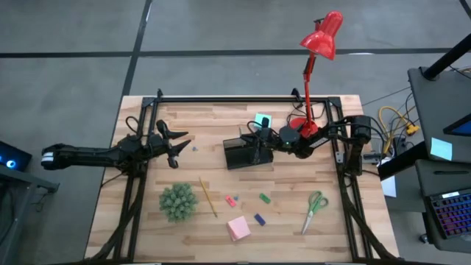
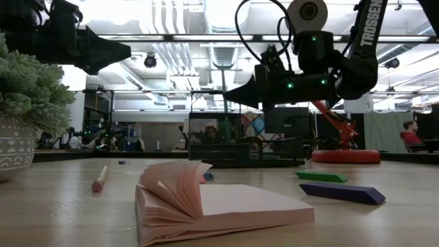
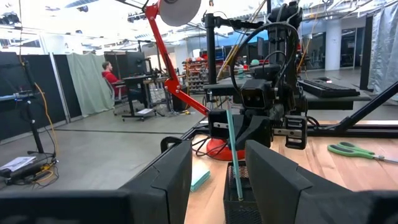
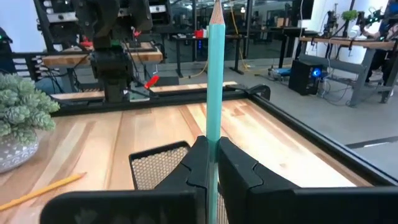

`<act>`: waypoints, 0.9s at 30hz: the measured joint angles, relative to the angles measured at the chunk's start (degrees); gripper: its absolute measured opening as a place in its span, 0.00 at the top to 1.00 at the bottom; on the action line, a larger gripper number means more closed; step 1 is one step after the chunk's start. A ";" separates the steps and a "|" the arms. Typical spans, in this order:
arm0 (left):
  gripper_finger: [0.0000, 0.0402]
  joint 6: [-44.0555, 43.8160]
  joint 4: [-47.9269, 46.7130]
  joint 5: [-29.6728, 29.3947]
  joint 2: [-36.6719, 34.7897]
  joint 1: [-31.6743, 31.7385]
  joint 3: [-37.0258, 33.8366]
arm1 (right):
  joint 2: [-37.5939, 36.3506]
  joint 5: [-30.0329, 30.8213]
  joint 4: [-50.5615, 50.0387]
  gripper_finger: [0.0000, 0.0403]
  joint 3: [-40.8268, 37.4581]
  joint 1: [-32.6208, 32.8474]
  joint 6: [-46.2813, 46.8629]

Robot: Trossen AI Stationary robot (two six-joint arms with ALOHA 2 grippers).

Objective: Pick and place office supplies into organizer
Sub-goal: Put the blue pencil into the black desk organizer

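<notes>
The right arm's dark two-finger gripper (image 4: 211, 163) is pinching a thin teal pencil-shaped pen (image 4: 214, 81), its fingers pressed tight on both sides. The pen stands straight up so it can slide down into a slot. In the top-down view this gripper (image 1: 259, 137) hangs over the small black mesh organizer tray (image 1: 243, 153), which sits near the middle of the light wooden table (image 1: 147, 228). From the left wrist camera the pen's lower end looks like it is already inside the tray, but the view is crowded, so that is only likely.

At about one o'clock from the tray stands the red desk lamp (image 1: 321, 35), and a teal sticky-note pad (image 1: 263, 120) lies just beside the tray at twelve o'clock.

The left arm's dark gripper (image 1: 179, 144) waits at nine o'clock from the tray, fingers spread and holding nothing.

The other supplies are not yet put away. A yellow pencil (image 1: 207, 196) lies at seven o'clock, next to a green spiky plant ball (image 1: 178, 202). Small pink (image 1: 230, 200), green (image 1: 264, 198) and blue (image 1: 259, 218) erasers lie at six o'clock, with a pink sticky-note pad (image 1: 238, 229) below them. Green-handled scissors (image 1: 315, 209) lie at four o'clock.
</notes>
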 joint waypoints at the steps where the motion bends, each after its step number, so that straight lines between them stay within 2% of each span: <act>1: 0.66 0.00 0.02 0.01 0.01 0.01 0.00 | 0.00 -0.01 -0.34 0.97 0.00 0.00 0.00; 27: 0.66 -0.05 0.01 0.00 -0.01 0.01 0.00 | 0.00 0.03 -5.29 0.97 0.00 -0.09 1.02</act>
